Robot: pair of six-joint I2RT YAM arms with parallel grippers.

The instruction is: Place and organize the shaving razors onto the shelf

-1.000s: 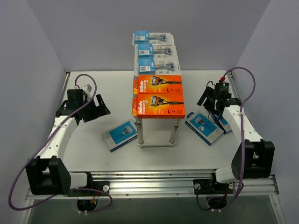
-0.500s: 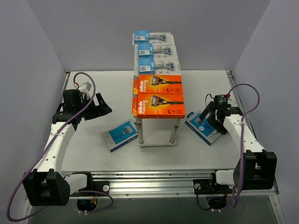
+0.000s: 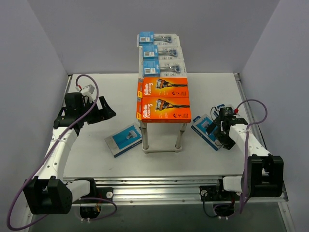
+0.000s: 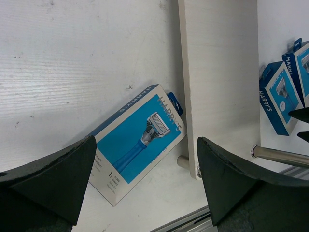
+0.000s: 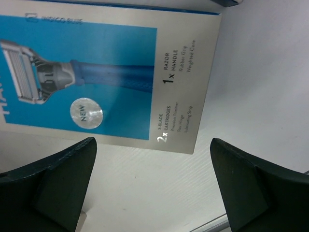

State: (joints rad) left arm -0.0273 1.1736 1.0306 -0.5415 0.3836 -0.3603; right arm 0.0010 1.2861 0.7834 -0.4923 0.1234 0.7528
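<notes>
Your left gripper hangs wide open, well left of the shelf, near a blue-and-white razor box lying flat beside the shelf's left legs. Three blister packs and two orange boxes line the shelf top. Right of the shelf, your right gripper spreads wide over a second blue-and-white box.

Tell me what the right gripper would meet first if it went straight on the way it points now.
Most likely the blue-and-white razor box on the table; the open right gripper aims at its edge, though depth is unclear.
</notes>
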